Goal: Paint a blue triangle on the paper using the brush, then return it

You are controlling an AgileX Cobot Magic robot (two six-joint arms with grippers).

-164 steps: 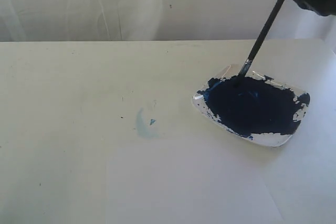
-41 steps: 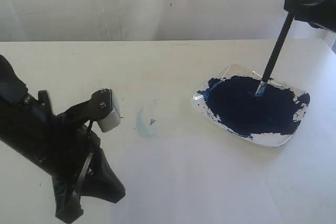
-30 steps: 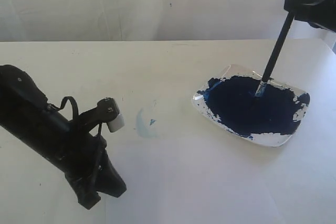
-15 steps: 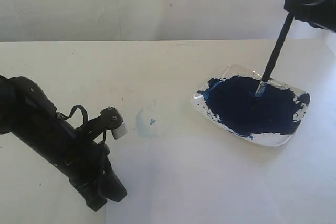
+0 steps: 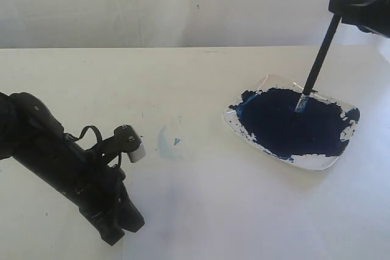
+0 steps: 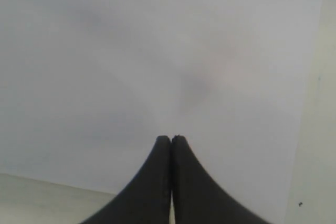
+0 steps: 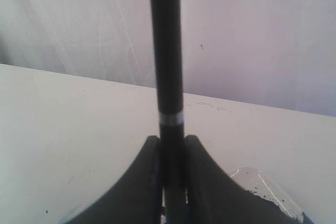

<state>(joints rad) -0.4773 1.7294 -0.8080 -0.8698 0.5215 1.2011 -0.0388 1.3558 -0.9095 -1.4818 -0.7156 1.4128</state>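
Exterior, cut off: your right gripper [image 5: 364, 8] runs out of frame. The paper [image 5: 244, 211] has faint edges, and the left gripper [image 5: 117, 228] is too dark to read.
Exterior, dish: the brush [image 5: 318, 68] leans with its tip in the dark blue paint [image 5: 286, 127] that fills the clear dish [image 5: 266, 81].
Left wrist: you see the fingers pressed together, holding nothing, over the paper near its edge.
Right wrist: the fingers pinch the brush handle. The bristles are hidden, and only a dish corner shows.
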